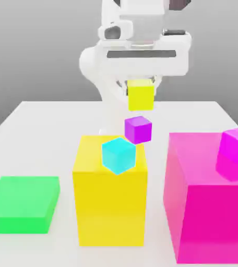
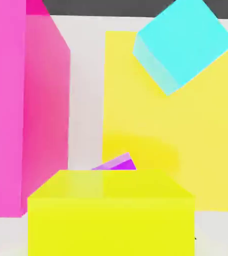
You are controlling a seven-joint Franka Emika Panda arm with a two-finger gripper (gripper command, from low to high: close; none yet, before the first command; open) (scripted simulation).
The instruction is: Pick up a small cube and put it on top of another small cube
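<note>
Near the middle of the white worktop [image 1: 204,112], you are looking at the small plain bright-yellow cube [image 1: 141,95] sitting up between the fingers of the pincer [image 1: 141,89], directly above the small plain purple-violet cube [image 1: 138,129] with a sliver of gap showing between the two. You can tell from these views that the pincer is clamping the yellow cube. In the hand view the yellow cube [image 2: 111,212] is lying close under the camera, and a thin strip of the purple cube [image 2: 117,164] is peeking out past its far edge.

Crowding in on the near side, the large yellow block [image 1: 110,201] is standing under the purple cube, with a small cyan cube [image 1: 118,155] appearing tilted over the block's top. Toward the exterior view's right, a big magenta block [image 1: 207,208] is carrying a small pink-magenta cube [image 1: 237,146] on top. Toward the exterior view's left, a flat green slab [image 1: 22,203] is lying well apart from the rest.

Open worktop is showing between the yellow and magenta blocks, and along the far side behind the purple cube, up to the robot's white base [image 1: 108,104].
</note>
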